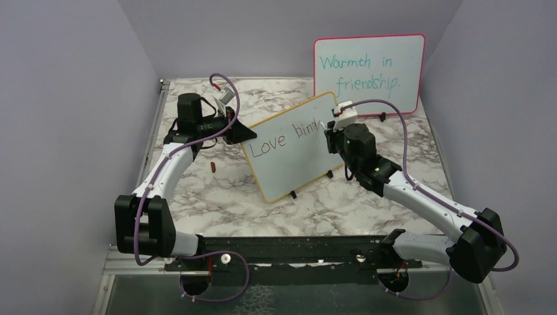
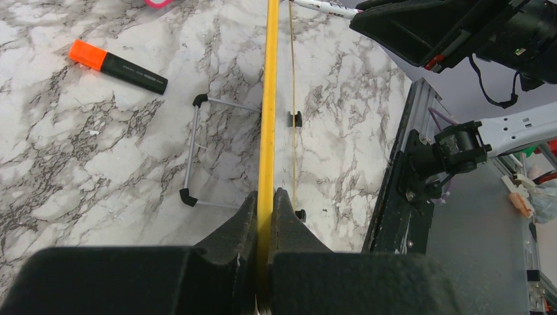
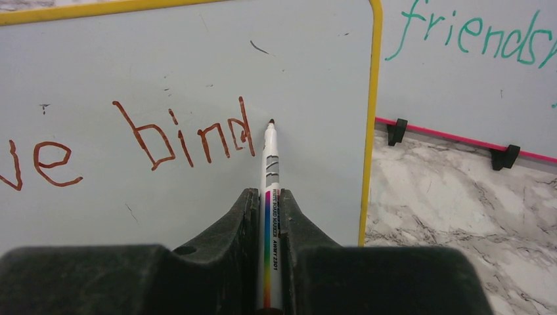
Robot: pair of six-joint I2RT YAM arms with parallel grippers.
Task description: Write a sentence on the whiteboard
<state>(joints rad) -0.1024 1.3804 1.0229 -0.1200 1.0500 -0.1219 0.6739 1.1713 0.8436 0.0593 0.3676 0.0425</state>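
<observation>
Whiteboard (image 3: 197, 65) facing right hand (image 3: 268, 200); marker (image 3: 270, 157) gripped

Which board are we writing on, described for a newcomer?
On the marble table stand two boards. Ours is the nearer whiteboard, its left edge pinched by the left fingers. It has a yellow frame and reddish-brown "Love bind", unlike the pink-framed board with teal writing behind.

You've got white link shells and black joint housings on the left arm (image 1: 164, 172) and right arm (image 1: 427, 200). A purple cable (image 1: 136, 230) loops along each. The left gripper (image 2: 266, 197) and right gripper (image 3: 269, 193) have matte black, wedge-shaped fingers (image 2: 240, 226). Bases share a black rail (image 1: 295, 249).
</observation>
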